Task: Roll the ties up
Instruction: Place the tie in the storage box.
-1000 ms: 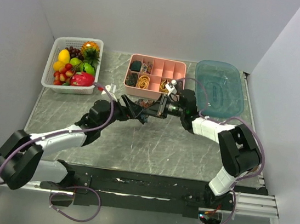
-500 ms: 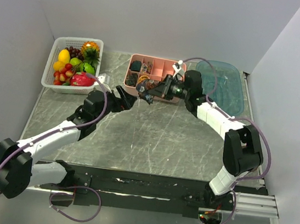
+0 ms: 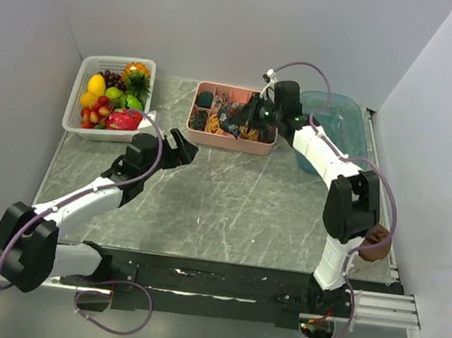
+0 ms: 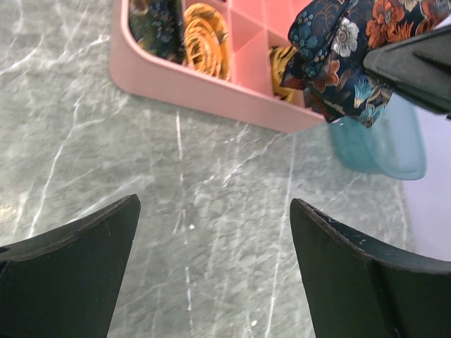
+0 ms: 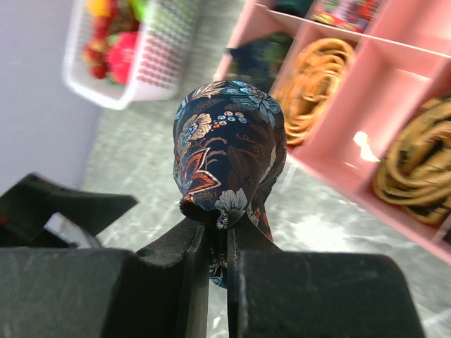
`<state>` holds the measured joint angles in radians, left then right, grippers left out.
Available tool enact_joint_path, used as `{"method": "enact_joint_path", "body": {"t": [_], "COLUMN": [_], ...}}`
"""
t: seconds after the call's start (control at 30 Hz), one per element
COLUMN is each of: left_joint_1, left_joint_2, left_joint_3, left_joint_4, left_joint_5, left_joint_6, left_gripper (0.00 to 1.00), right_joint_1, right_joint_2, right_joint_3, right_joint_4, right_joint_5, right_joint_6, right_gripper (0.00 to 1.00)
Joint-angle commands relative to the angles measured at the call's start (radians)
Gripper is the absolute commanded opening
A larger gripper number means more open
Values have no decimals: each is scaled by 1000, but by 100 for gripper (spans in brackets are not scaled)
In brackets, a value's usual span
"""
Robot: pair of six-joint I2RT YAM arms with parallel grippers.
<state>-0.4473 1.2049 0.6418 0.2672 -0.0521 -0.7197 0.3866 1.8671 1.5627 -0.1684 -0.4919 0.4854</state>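
Here we've got the right arm stretched far out toward the pink tray (image 3: 231, 142), with the right gripper (image 5: 218, 236) pinching a rolled tie (image 5: 229, 151) hanging just above the tray's front edge. The left arm is bent, and the left gripper (image 4: 215, 208) hovers over the table (image 3: 245, 213) just in front of the tray, fingers spread wide.

- white basket (image 3: 75, 97) w/ fruit (image 3: 111, 104), far-left on marble table (image 3: 229, 211)
- pink divider tray (image 4: 190, 81), far centre (yellow-orange coiled bands (image 4: 206, 46) in some compts)
- teal bin (image 3: 348, 156) beside tray, far-right
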Motion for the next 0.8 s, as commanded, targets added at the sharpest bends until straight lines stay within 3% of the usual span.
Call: {"method": "enact_joint_path", "body": {"t": [0.0,0.3,0.77], "left_joint_1": [12,28,39], "left_joint_2": [18,54,64], "left_joint_3": [45,61,45], "left_joint_4": [1,-13,-11], "left_joint_5": [12,15,23], "left_joint_6": [32,52,59], "left_gripper": [93,93,93], "right_joint_1": [-9,-11,-3], "right_joint_2": [64,167,352], "right_joint_3": [132,304,511], "right_joint_4": [-150,-315,-398], "right_joint_5": [93,206,279], "right_joint_6": [-77,-126,-143], "right_gripper": [0,0,0]}}
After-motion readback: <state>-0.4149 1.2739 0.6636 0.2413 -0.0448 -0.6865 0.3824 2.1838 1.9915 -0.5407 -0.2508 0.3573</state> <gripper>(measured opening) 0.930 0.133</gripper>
